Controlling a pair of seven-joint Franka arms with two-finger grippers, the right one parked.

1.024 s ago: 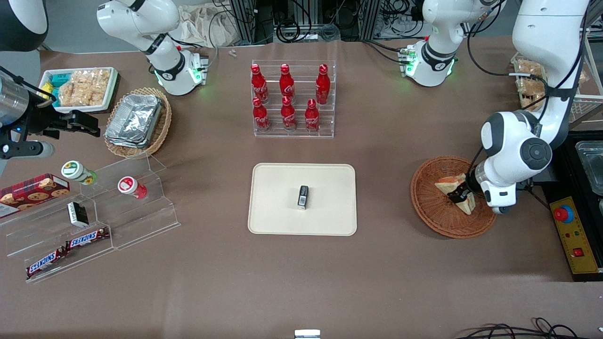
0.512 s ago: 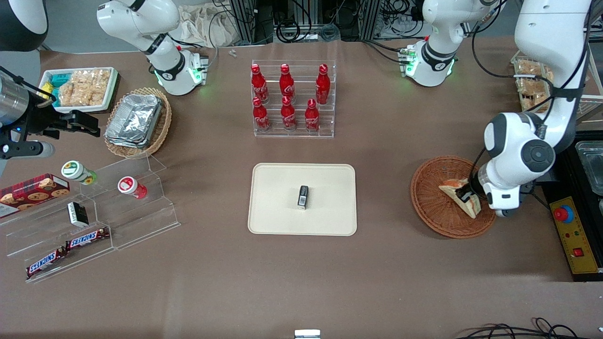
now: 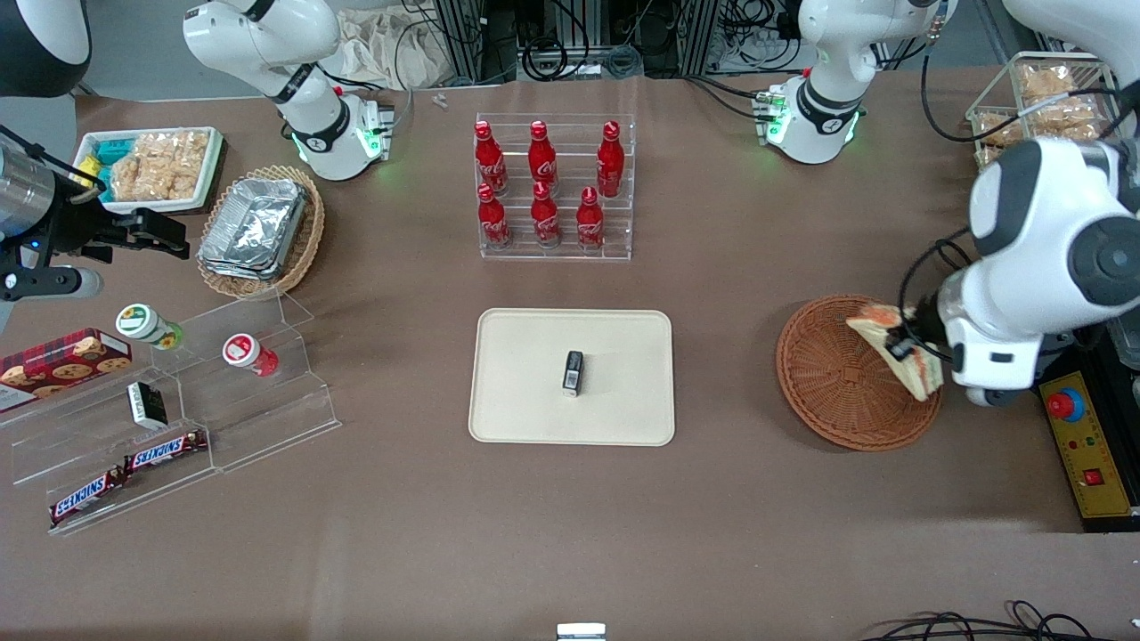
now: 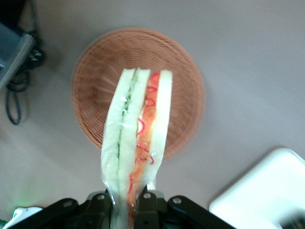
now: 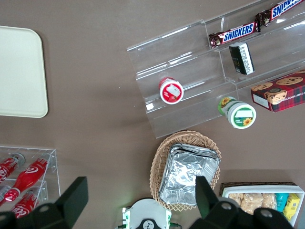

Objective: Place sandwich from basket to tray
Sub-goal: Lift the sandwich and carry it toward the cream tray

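"SNICKERS" reads on two chocolate bars (image 3: 166,450) (image 3: 82,495) on the clear stepped rack (image 3: 178,418), at eight o'clock on the worktop (image 3: 570,534).

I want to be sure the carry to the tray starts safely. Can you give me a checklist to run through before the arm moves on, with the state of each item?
1. Grip: the gripper is shut on the sandwich at one end. Ok.
2. Lift: the sandwich hangs above the basket, apart from its floor. Ok.
3. Wrapper: the filling stays between the bread slices and nothing has dropped into the basket. Ok.
4. Drop spot: the tray already holds a small black packet near its middle; aim for a bare part. Not ok for the centre.
5. Path: bare table lies between basket and tray. Ok.
6. Grip firmness for a sideways move: cannot tell.
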